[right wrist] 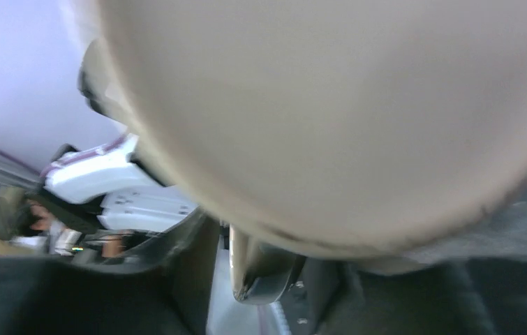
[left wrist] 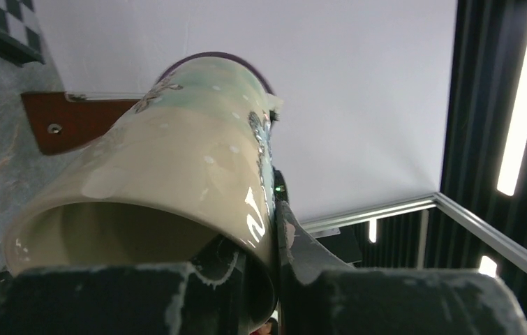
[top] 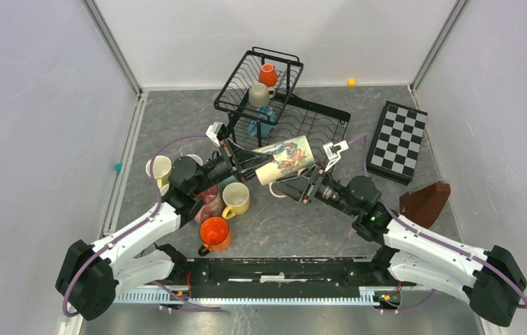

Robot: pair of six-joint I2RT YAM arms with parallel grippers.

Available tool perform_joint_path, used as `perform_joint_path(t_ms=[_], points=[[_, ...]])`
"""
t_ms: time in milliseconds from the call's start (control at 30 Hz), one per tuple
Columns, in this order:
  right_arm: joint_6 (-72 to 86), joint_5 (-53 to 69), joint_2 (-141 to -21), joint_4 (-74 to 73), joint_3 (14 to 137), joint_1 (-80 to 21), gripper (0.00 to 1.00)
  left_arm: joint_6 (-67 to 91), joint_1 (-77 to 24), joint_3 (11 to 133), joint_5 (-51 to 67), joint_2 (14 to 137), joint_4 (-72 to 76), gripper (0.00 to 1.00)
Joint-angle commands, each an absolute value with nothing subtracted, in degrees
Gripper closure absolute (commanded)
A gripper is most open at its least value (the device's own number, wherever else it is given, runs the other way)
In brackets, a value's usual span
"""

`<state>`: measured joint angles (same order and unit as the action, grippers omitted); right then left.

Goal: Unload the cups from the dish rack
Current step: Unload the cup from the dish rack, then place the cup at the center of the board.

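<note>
Here, the black wire dish rack [top: 320, 118] stands at the far middle of the grey table [top: 295, 223]. Three cups sit in it: an orange cup [top: 268, 74] and a beige cup [top: 259, 94] in the upper basket, and a blue cup [top: 264, 124] lower down. In front of the rack, both arms meet at a tall decorated mug [top: 287, 159], held on its side in the air. My left gripper [top: 255, 167] is clenched on the mug's rim, one finger inside and one outside. My right gripper [top: 301, 183] sits at the mug's handle; I cannot tell whether it grips. I judge this a handover. Next, the left arm must set the mug on bare table, clear of the yellow cup [top: 236, 199] and the second orange cup [top: 215, 232] crowded beneath.
</note>
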<state>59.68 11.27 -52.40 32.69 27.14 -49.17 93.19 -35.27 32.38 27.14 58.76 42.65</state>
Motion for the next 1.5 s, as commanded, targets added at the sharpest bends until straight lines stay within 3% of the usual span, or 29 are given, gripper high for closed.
perform_joint_path(t_ms=[0, 33, 100, 133, 300, 500, 767, 1133, 1467], points=[[48.30, 6.54, -48.03, 22.92, 32.34, -49.02, 0.33, 85.58, -34.99, 38.28, 28.42, 56.00, 35.63, 0.98], [46.76, 6.04, -47.56, 20.28, 33.00, -49.04, 0.20, 84.39, -35.00, 39.10, 28.54, 55.54, 33.94, 0.98], [43.79, 4.43, -46.39, 14.77, 34.47, -49.05, 0.03, 82.46, -34.98, 40.31, 28.43, 55.01, 31.24, 0.98], [42.78, 3.55, -45.68, 12.71, 34.54, -49.00, 0.02, 81.93, -35.00, 40.67, 28.54, 54.73, 30.22, 0.98], [39.29, -4.45, -40.21, 2.58, 34.62, -49.04, 0.02, 76.97, -34.98, 43.22, 28.99, 53.58, 22.42, 0.98], [35.11, -14.93, -35.61, -10.09, 36.64, -49.04, 0.02, 63.37, -35.28, 50.87, 30.02, 53.37, 0.60, 0.98], [30.33, -25.06, -38.98, -22.85, 44.22, -47.11, 0.02, 48.74, -39.37, 58.22, 24.70, 56.10, -22.92, 0.98], [25.45, -6.82, -45.67, -21.42, 46.67, -28.30, 0.02, 35.93, -53.21, 67.70, 7.59, 66.82, -38.28, 0.98], [26.71, -0.16, -47.96, -18.81, 43.53, -20.30, 0.02, 26.62, -62.19, 79.22, -6.85, 82.98, -48.32, 0.98]])
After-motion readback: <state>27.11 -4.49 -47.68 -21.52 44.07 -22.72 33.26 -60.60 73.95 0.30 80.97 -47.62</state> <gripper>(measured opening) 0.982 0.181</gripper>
